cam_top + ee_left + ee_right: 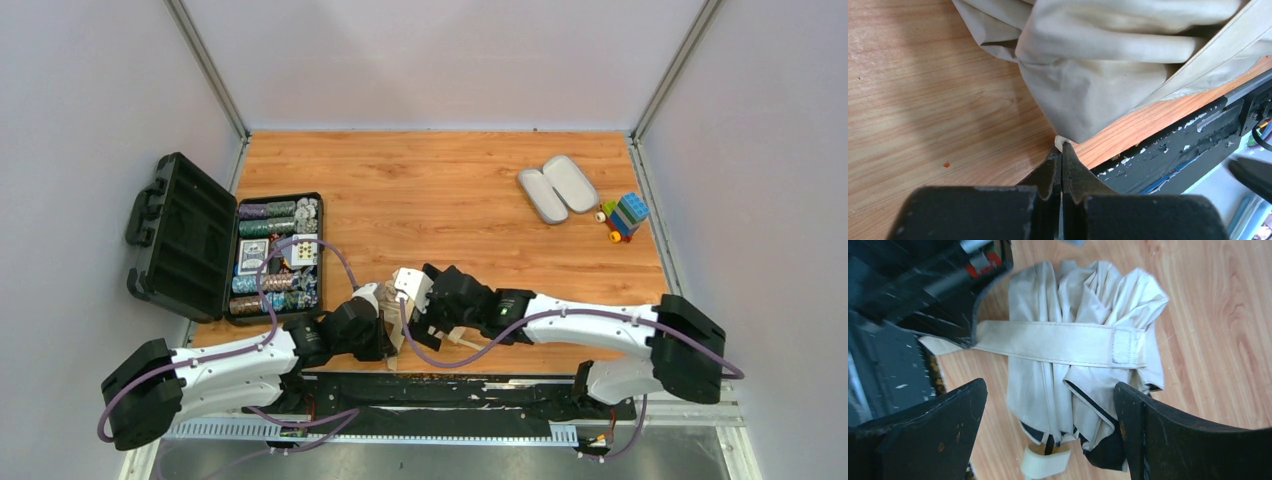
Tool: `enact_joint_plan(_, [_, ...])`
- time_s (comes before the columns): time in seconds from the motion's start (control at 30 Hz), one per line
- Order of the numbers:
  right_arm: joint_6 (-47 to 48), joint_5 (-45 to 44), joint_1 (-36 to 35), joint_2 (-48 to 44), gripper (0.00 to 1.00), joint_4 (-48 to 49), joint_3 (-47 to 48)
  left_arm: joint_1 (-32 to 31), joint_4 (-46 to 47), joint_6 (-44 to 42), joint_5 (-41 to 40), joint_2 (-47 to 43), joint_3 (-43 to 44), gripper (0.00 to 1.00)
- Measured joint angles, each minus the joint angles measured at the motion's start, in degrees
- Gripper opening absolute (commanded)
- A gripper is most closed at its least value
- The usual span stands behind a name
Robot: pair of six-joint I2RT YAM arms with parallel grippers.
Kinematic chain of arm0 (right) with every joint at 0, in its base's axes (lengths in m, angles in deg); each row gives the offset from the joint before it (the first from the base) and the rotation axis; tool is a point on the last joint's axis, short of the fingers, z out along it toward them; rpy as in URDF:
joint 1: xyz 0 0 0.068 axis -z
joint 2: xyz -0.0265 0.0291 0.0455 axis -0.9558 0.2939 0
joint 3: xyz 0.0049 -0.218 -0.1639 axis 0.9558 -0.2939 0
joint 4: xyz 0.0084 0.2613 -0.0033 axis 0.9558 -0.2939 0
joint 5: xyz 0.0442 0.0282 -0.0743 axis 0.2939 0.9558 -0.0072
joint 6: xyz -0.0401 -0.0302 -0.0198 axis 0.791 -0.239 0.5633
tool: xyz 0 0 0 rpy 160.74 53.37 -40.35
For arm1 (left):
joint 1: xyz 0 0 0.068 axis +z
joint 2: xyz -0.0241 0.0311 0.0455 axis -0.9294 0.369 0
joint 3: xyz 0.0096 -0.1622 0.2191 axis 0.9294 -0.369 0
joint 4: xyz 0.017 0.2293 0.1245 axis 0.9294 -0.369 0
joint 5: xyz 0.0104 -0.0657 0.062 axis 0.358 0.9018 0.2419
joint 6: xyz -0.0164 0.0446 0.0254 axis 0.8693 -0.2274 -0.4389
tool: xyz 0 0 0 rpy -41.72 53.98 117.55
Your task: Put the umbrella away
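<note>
Black case (pixel 185 240), open left of the umbrella (pixel 1083 375), holds poker chips (pixel 265 212) and cards (pixel 252 256); left fingers (pixel 1050 172) pinch the umbrella's strap (pixel 1058 342), right fingers (pixel 943 425) spread over the bundle.

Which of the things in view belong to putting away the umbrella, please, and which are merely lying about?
Job in hand: umbrella; its strap, pinched at the end by the shut left gripper; open right gripper over the bundle.

Lying about: open poker chip case; open grey oval case, possibly the umbrella's holder; coloured block toy.
</note>
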Motion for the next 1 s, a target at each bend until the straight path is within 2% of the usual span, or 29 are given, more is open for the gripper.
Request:
enact_joint_plan(0.23, [2.4, -5.5, -2.0, 13.4, 1.00, 9.2, -5.5, 0.0, 0.3, 0.1, 0.0, 0.3, 0.0, 0.00])
enact_joint_plan(0.3, [1.9, -7.7, -2.6, 15.1, 0.97, 12.7, -5.3, 0.0, 0.5, 0.1, 0.0, 0.4, 0.0, 0.00])
enact_joint_plan(0.37, [0.9, -9.7, -2.9, 16.1, 0.84, 16.6, -5.9, 0.0, 0.6, 0.2, 0.1, 0.4, 0.0, 0.00])
enact_joint_plan(0.4, [-0.1, -10.7, -3.0, 16.5, 0.75, 18.8, -6.6, 0.0, 0.6, 0.2, 0.1, 0.4, 0.0, 0.00])
enact_joint_plan(0.47, [-1.7, -12.3, -3.0, 16.9, 0.50, 22.7, -8.3, 0.0, 0.5, 0.3, 0.1, 0.1, 0.0, 0.00])
enact_joint_plan(0.5, [-2.6, -12.8, -2.8, 17.0, 0.31, 24.3, -9.1, 0.0, 0.1, 0.3, 0.0, -0.2, 0.0, 0.00])
enact_joint_plan(0.6, [-5.3, -12.2, -0.9, 17.4, 0.08, 27.5, -10.6, 0.0, -2.4, 0.3, -0.1, -2.4, 0.0, 0.00])
enact_joint_plan(0.67, [-7.9, -8.5, 1.7, 16.8, 0.00, 28.3, -11.0, 0.0, -5.5, 0.2, -0.3, -4.8, 0.1, 0.00])
enact_joint_plan(0.8, [-15.7, 7.9, 10.0, 16.3, 0.00, 28.4, -10.7, 0.0, -13.7, -0.8, -1.4, -10.6, 0.6, 0.00])
enact_joint_plan(0.9, [-27.6, 24.4, 16.7, 18.4, 0.00, 31.2, -10.1, 0.1, -16.1, -1.9, -0.9, -14.5, 1.7, 0.00])
enact_joint_plan(1.0, [-39.9, 35.3, 20.2, 22.7, 0.00, 36.5, -9.7, 0.0, -13.8, -2.1, 1.4, -16.2, 1.0, 0.00])
